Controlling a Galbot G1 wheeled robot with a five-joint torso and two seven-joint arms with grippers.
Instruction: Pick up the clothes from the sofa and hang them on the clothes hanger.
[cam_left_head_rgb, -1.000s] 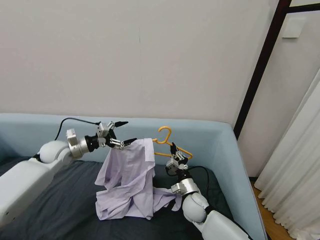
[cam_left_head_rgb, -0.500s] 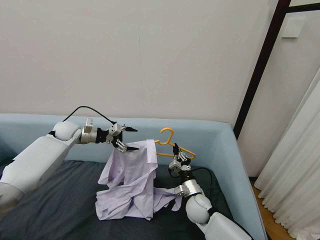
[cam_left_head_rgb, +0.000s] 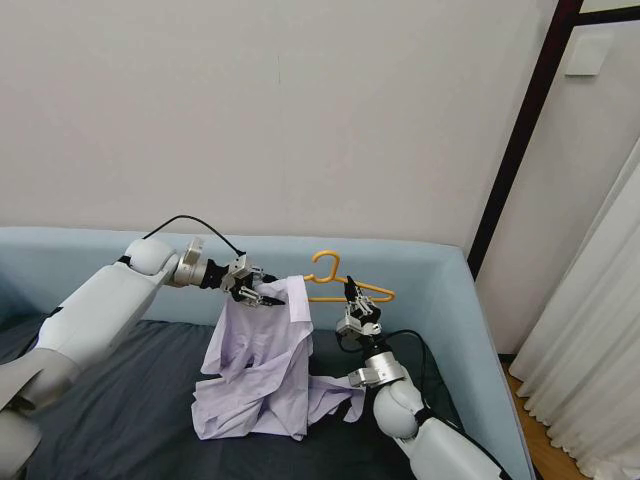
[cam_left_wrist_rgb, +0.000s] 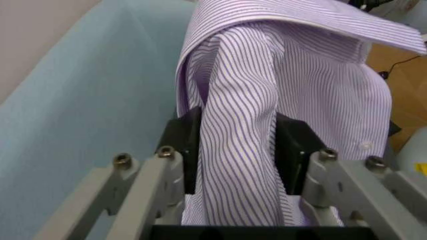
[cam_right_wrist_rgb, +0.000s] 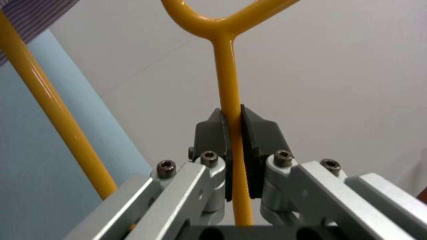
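A lavender striped shirt (cam_left_head_rgb: 262, 365) hangs over one arm of an orange hanger (cam_left_head_rgb: 345, 292), and its lower part is heaped on the sofa seat. My left gripper (cam_left_head_rgb: 252, 289) is closing on the shirt's shoulder by the collar. In the left wrist view, striped cloth (cam_left_wrist_rgb: 240, 125) runs between the black pads (cam_left_wrist_rgb: 189, 150). Lower to the right, my right gripper (cam_left_head_rgb: 356, 313) holds the hanger upright. Its pads (cam_right_wrist_rgb: 212, 145) are clamped on the yellow arm beside the hook.
The sofa has a pale blue backrest (cam_left_head_rgb: 80, 255) and a dark seat (cam_left_head_rgb: 110, 400). A plain wall rises behind it. A dark door frame (cam_left_head_rgb: 515, 150) and a white curtain (cam_left_head_rgb: 595, 360) stand to the right.
My left gripper was open beside the shirt; it has moved in and is closing on the cloth near the collar. The hanger has tipped closer to level.
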